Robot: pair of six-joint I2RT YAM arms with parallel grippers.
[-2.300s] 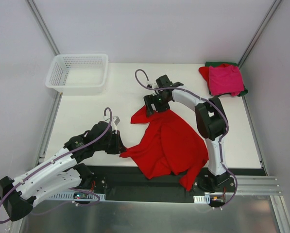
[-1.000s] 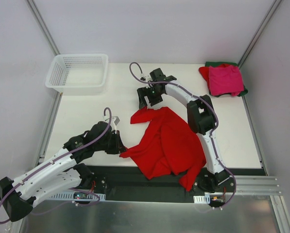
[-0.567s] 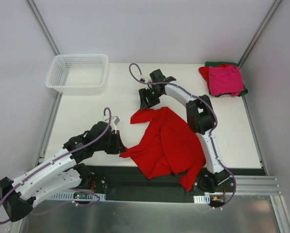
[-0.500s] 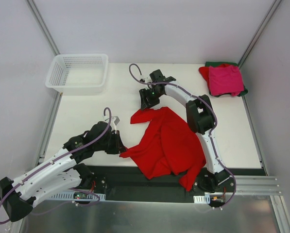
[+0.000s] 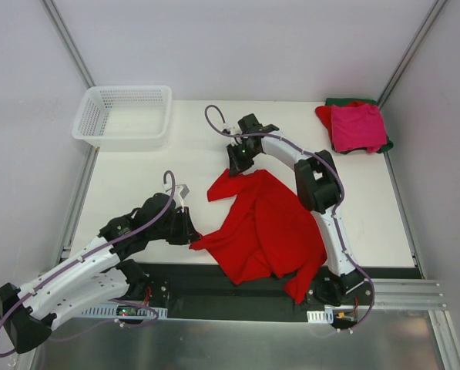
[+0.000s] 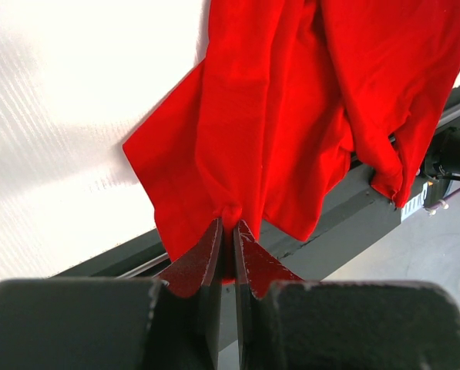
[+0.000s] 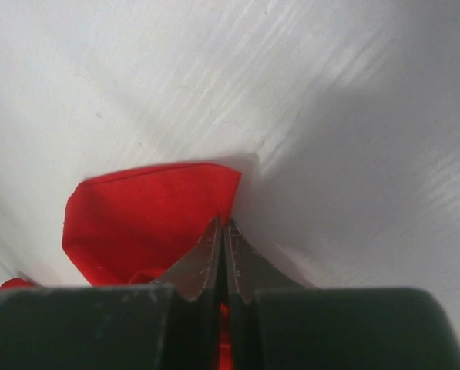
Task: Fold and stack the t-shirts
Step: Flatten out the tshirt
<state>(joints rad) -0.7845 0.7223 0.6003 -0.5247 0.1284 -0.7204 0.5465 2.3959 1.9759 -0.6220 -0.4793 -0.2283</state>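
Observation:
A bright red t-shirt [image 5: 268,223] lies crumpled across the near middle of the white table, one end hanging over the front edge. My left gripper [image 5: 193,234] is shut on its left corner; in the left wrist view the cloth [image 6: 291,116] bunches between the closed fingers [image 6: 206,254]. My right gripper [image 5: 240,168] is shut on the shirt's far corner, and red cloth [image 7: 137,216] shows between its closed jaws [image 7: 223,223]. At the back right sits a stack of t-shirts: magenta-pink [image 5: 358,126] on top, red [image 5: 322,114] and dark green [image 5: 340,101] showing beneath.
A white plastic mesh basket [image 5: 126,89] stands at the back left corner of the table. A black strip and metal rail [image 5: 399,289] run along the front edge by the arm bases. Grey walls close in on both sides.
My right gripper came down from over the shirt onto its far corner and closed on it. The left gripper kept its hold and place.

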